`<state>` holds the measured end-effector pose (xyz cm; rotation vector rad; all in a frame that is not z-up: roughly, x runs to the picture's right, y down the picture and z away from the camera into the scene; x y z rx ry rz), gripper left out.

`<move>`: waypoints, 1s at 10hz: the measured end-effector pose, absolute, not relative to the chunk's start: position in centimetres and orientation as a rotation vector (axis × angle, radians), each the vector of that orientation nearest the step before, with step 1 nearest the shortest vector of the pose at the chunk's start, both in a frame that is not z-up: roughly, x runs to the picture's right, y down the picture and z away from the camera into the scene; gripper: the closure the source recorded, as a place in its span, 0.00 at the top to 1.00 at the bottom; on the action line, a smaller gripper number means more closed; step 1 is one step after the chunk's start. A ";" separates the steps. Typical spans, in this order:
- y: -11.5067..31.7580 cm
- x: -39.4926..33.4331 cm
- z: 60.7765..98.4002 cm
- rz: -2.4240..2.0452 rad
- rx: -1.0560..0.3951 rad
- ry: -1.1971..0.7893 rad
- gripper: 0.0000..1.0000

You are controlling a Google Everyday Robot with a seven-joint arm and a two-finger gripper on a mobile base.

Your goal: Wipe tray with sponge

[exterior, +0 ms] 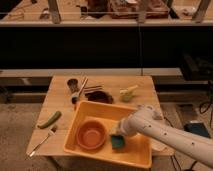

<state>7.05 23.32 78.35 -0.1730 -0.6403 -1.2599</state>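
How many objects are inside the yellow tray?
2. The orange bowl sits in the left half of the tray; the teal sponge lies in the right half, at the hand. The arm may hide something more.

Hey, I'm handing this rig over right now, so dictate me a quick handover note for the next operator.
Gripper: down inside the tray, right at the sponge.
Sponge: on the tray floor, just right of the orange bowl, which also sits in the tray.
Done: gripper is at the sponge.
Left: wiping the tray floor; how much is already wiped cannot be judged. The bowl will likely block the left half.
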 end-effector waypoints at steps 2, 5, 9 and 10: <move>22.9 8.6 79.0 -1.248 -0.193 -0.604 0.00; 23.0 11.8 79.1 -1.217 -0.235 -0.541 0.00; 24.8 13.2 78.4 -1.186 -0.289 -0.527 0.00; 25.3 13.2 78.0 -1.181 -0.294 -0.535 0.00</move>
